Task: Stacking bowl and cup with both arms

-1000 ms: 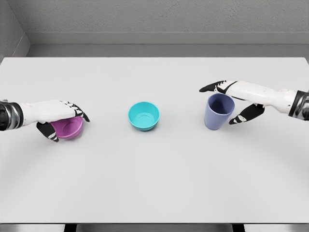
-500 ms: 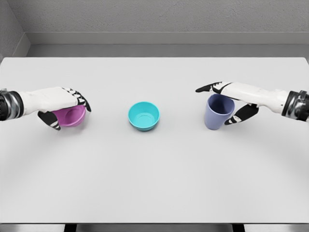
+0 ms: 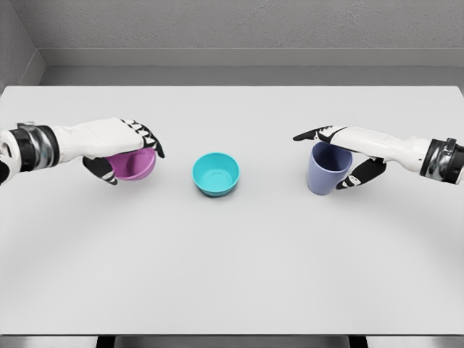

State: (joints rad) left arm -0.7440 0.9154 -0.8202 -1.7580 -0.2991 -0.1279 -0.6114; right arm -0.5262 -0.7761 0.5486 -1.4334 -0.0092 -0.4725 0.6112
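My left hand (image 3: 129, 152) is shut on a pink bowl (image 3: 134, 165), held just above the table and left of centre. A teal bowl (image 3: 216, 174) stands upright at the middle of the white table (image 3: 232, 268). To its right stands a blue-violet cup (image 3: 328, 168). My right hand (image 3: 339, 156) is around the cup's rim: the fingers lie over its far edge and the thumb is at its right side. Whether the hand is pressing on the cup is not clear.
The table's rear edge meets a grey wall ledge (image 3: 246, 75). The front edge runs along the bottom of the view.
My left hand has lifted the pink bowl and carried it to the right, toward the teal bowl. The right hand has settled slightly closer onto the cup, which stays in place.
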